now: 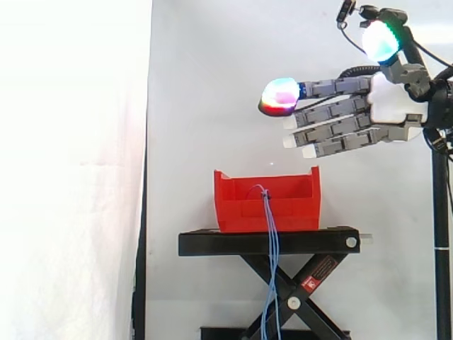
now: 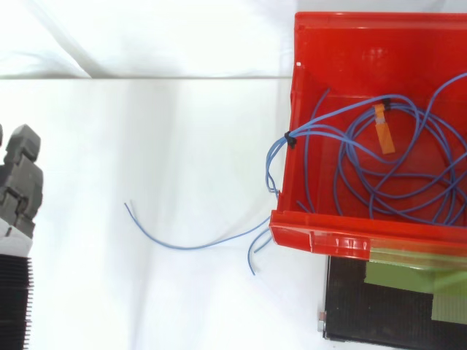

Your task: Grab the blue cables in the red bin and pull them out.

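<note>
Hand (image 1: 393, 99) is up high, above the red bin (image 1: 241, 202) and off past its right edge in the side view, well apart from it. Fingers (image 1: 333, 127) are straight and stretched out flat toward the left, with the thumb sticking up. The hand is wide open and has hold of nothing. One fingertip glows magenta-white and the thumb pad glows green-cyan. In the top view, grey fingers (image 2: 20, 179) poke in at the left edge, far from the bin.

The bin sits about mid-top of the black stand (image 1: 269, 242). Blue cables (image 2: 321, 128) lie looped in the bin, filling mostly its right and middle floor. An orange tag (image 2: 384, 130) sits on the bundle near the bin's middle. A small black tie (image 2: 290, 138) cinches the strands at the bin's left wall. From there several strands spill over that wall and out. In the side view they hang down (image 1: 270, 234) the bin's front, past the stand's top edge and across its scissor legs. In the top view one loose strand (image 2: 190, 248) curves away to the left of the bin's lower left corner.

White curtain (image 1: 71, 170) behind.
</note>
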